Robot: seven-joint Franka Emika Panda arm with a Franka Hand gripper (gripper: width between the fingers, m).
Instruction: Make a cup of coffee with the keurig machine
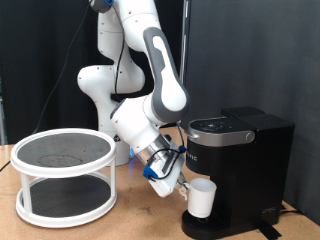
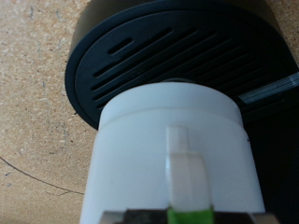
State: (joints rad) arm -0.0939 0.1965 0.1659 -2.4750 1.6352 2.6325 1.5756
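The gripper (image 1: 183, 187) grips the white cup (image 1: 203, 197) by its handle (image 2: 185, 173), fingers closed, above the keurig machine (image 1: 240, 150)'s drip tray (image 2: 131, 56).

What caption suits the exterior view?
Gripper holds the white cup over the keurig machine's drip tray.

white cup (image 1: 203, 197) above keurig machine (image 1: 245, 160) drip tray, fingers (image 1: 181, 186) at its side

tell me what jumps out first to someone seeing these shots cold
The white robot arm bends down from the exterior view's top, its gripper at the cup, which sits over the round drip tray of the keurig machine at the exterior view's right. At the exterior view's left stands a white two-tier round rack on the wooden table.
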